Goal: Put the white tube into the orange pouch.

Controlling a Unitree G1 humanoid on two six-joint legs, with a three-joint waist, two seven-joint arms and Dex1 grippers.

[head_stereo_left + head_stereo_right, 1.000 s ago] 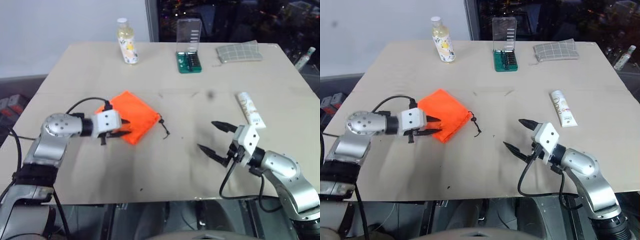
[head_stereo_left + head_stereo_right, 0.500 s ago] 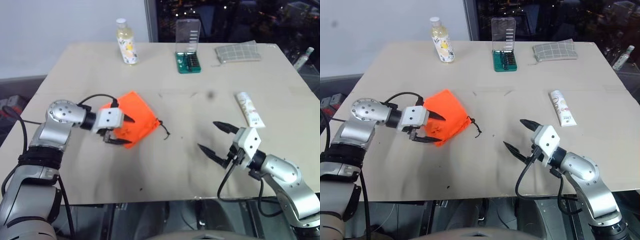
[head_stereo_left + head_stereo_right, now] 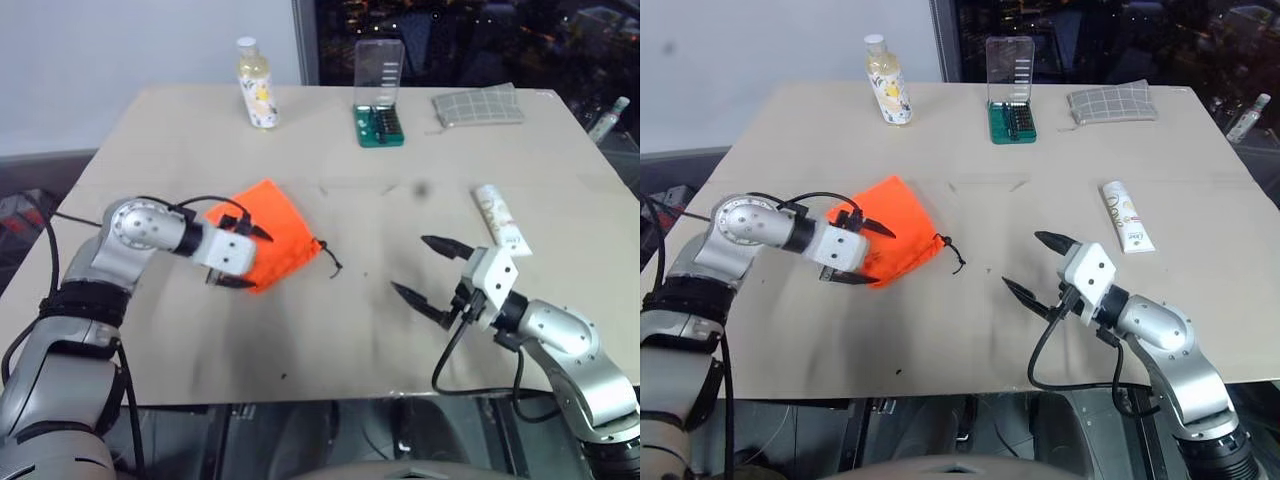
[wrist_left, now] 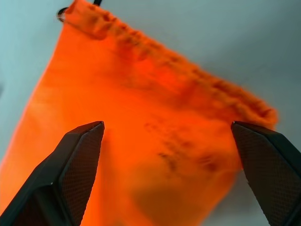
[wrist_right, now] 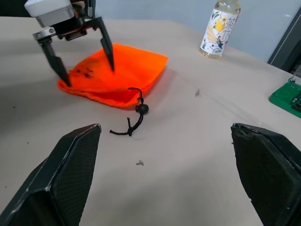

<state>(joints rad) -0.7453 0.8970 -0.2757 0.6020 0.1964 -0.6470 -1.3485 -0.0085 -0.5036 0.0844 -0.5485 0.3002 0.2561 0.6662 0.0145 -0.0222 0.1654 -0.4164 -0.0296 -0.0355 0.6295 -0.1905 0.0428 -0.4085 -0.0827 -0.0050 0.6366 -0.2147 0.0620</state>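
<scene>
**Pouch under the left pincer, tube not yet picked up**

Fingers of the left gripper (image 3: 244,257) stand spread wide, tilted down over the near edge of the orange pouch (image 3: 272,228); the left wrist view looks straight onto the orange cloth between the two tips, and nothing is pinched. In the right wrist view one tip seems to rest on or just above the fabric, but I cannot tell whether it touches. The pouch lies flat on the table, its gathered mouth turned toward the middle of the board, the dark cord (image 5: 134,117) trailing loose beside it.

The right gripper (image 3: 428,270) is likewise spread and empty, held level above the board. The white tube (image 3: 498,219) lies flat just beyond it, apart from its tips and well apart from the pouch.

By my judgement the task has barely begun: the pouch mouth is not held open, the tube is not lifted, and nothing is inside. Opening, picking, carrying and inserting all remain.

The table (image 3: 330,330) is a plain beige board with faint dark smudges. Along its far edge stand a clear bottle (image 3: 254,83) of yellowish liquid, a green bit case (image 3: 379,120) with its clear lid raised, and a grey checked pouch (image 3: 478,105). Behind are a pale wall on the left and a dark window on the right.
</scene>
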